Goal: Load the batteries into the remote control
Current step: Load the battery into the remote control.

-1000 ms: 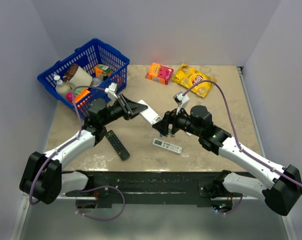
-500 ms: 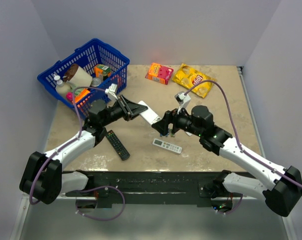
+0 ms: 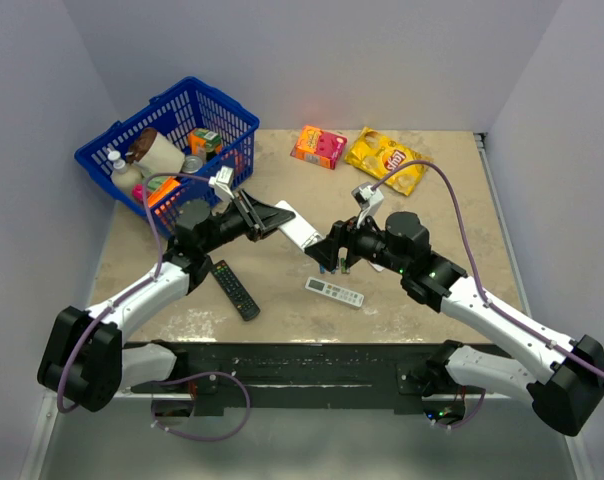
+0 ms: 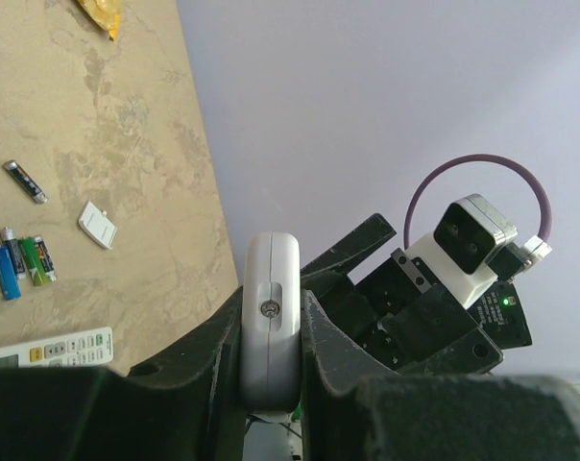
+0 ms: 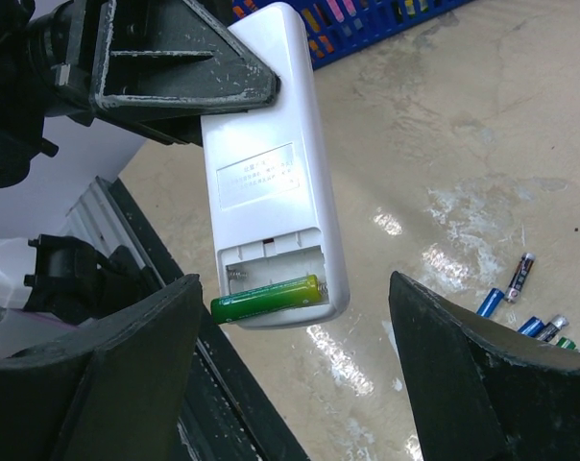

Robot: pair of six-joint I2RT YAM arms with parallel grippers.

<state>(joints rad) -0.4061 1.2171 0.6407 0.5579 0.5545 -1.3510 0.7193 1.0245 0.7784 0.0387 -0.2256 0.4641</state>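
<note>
Crosswise, cylindrical battery [image 5: 266, 298] rests in glossy remote control [image 5: 271, 182].

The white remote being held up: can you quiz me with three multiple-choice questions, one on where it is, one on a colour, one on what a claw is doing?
1. Where is the remote control? A in a basket; B flat on the table; C held up in the left gripper.
2. What colour is the battery in its open compartment? A green; B red; C black.
3. The right gripper is: A shut on a battery; B open and empty; C shut on the remote control.
Answers: 1 C, the gripper clamps its sides in mid-air. 2 A, the right wrist view shows it is green. 3 B, its jaws stand wide apart, gripping nothing.
</note>
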